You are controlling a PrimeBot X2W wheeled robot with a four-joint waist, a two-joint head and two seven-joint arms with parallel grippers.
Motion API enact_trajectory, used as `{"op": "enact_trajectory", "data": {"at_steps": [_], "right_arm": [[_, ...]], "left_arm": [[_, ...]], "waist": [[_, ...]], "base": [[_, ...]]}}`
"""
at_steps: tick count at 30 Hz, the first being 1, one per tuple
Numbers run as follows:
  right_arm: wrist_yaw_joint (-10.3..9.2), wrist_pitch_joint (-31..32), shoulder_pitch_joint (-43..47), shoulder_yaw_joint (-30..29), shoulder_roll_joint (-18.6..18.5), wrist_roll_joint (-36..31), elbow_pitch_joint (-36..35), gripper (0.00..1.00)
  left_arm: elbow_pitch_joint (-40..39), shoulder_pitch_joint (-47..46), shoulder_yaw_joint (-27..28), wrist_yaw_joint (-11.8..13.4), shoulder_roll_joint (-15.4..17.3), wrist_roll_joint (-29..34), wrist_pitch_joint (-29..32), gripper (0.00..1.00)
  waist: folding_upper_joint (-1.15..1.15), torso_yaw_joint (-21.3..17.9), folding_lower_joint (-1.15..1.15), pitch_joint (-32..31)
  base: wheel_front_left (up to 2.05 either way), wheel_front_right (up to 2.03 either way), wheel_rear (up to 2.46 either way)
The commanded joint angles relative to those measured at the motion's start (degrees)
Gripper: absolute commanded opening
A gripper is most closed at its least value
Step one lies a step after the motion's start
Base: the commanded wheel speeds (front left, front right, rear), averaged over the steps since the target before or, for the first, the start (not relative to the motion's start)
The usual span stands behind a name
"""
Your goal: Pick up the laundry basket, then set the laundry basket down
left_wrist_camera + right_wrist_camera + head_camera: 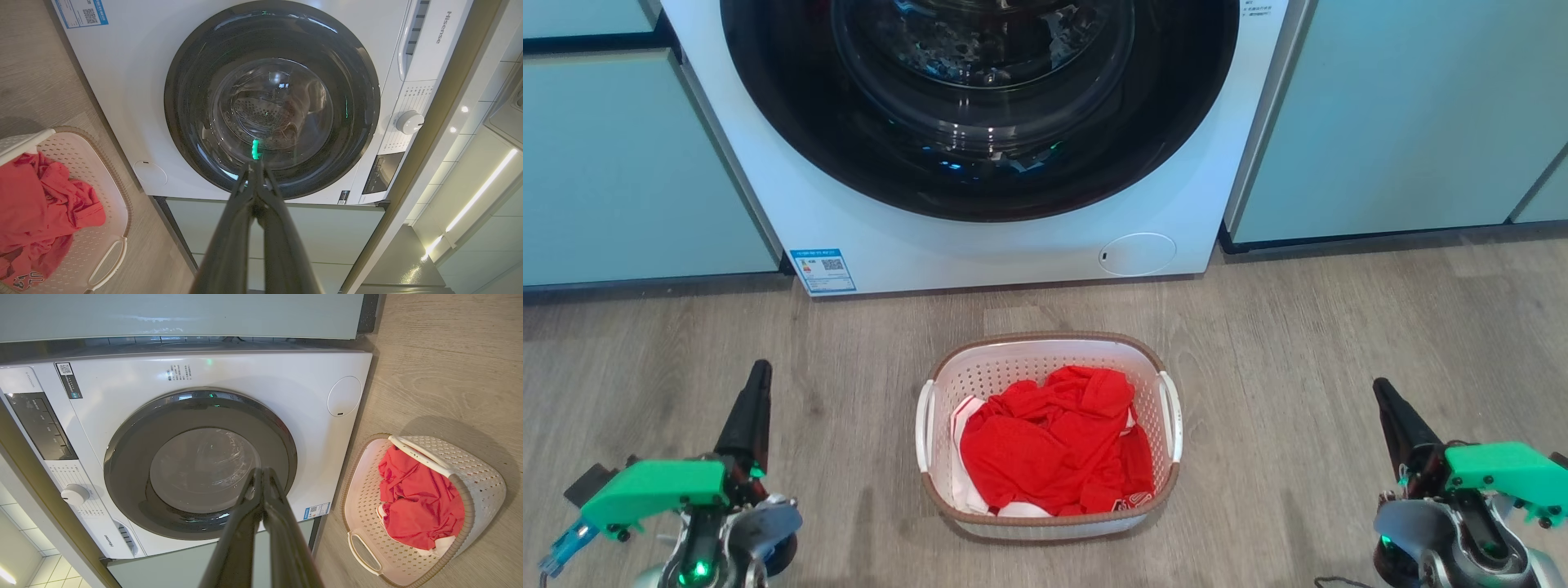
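Upright laundry basket (1048, 359) on floor

A white washing machine (980, 245) stands ahead of the left claw (759, 371) and the right claw (1380, 388), in line with the gap between them. Its round dark glass door (980, 98) is closed. A blue label (823, 270) sits at its lower corner nearer the left claw, a round white cover (1137, 254) nearer the right claw. Pale green cabinets (621, 163) flank it. A crumpled red garment (1054, 445) lies between the two claws. The wood floor (1339, 327) is grey. In the left wrist view a white knob (410, 122) sits up and right of the claw's tip.
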Motion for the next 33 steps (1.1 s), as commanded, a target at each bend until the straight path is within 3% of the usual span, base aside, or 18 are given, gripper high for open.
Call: {"op": "enact_trajectory", "data": {"at_steps": [1,33], "right_arm": [[0.40,0.44,-2.79,1.00,-0.40,-0.59,-2.00,0.00],[0.40,0.43,-2.79,1.01,-0.40,-0.58,-2.00,0.00]], "left_arm": [[-1.79,-2.83,2.06,-0.39,0.53,-0.26,0.39,0.00],[-1.79,-2.83,2.06,-0.39,0.53,-0.26,0.39,0.00]], "waist": [[0.00,0.00,0.00,0.00],[0.00,0.00,0.00,0.00]], "base": [[0.00,0.00,0.00],[0.00,0.00,0.00]]}}
